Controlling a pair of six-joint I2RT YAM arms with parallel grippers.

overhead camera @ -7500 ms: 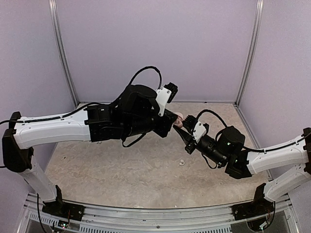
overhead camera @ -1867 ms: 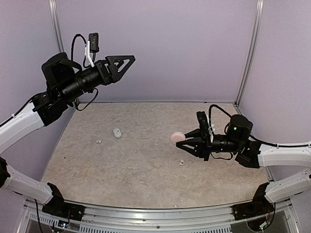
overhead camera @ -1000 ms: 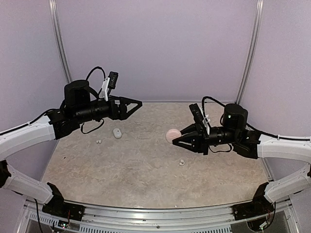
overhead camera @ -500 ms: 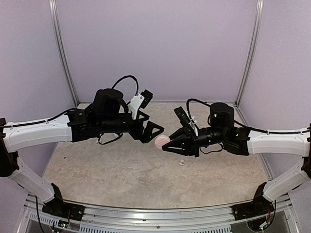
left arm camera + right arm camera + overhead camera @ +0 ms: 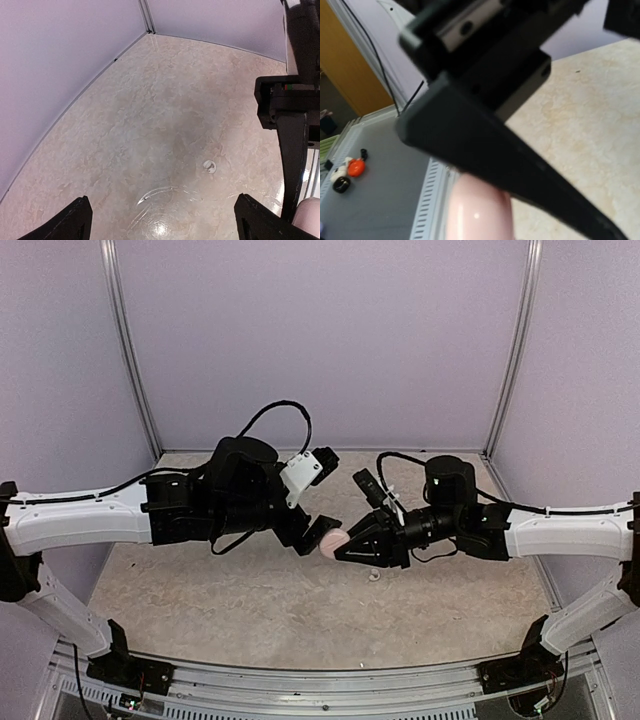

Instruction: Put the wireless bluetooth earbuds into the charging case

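My right gripper (image 5: 342, 545) is shut on the pink pebble-shaped charging case (image 5: 331, 539), held above the middle of the table. In the right wrist view the case (image 5: 477, 212) fills the bottom, and a black finger (image 5: 510, 150) of the left gripper crosses just over it. My left gripper (image 5: 318, 535) is open, its fingertips right beside the case. In the left wrist view the left gripper (image 5: 165, 225) spans bare table and the case (image 5: 309, 215) shows at the right edge. One small whitish earbud (image 5: 375, 575) (image 5: 210, 166) lies on the table below the two grippers.
The beige marbled table (image 5: 250, 600) has lilac walls on three sides. The left arm (image 5: 200, 505) spans the table's left half and hides what lies beneath it. The metal rail (image 5: 320, 680) runs along the near edge.
The left arm has swung down and right to the centre. The right arm has carried the case to the left. The two grippers now meet at the case.
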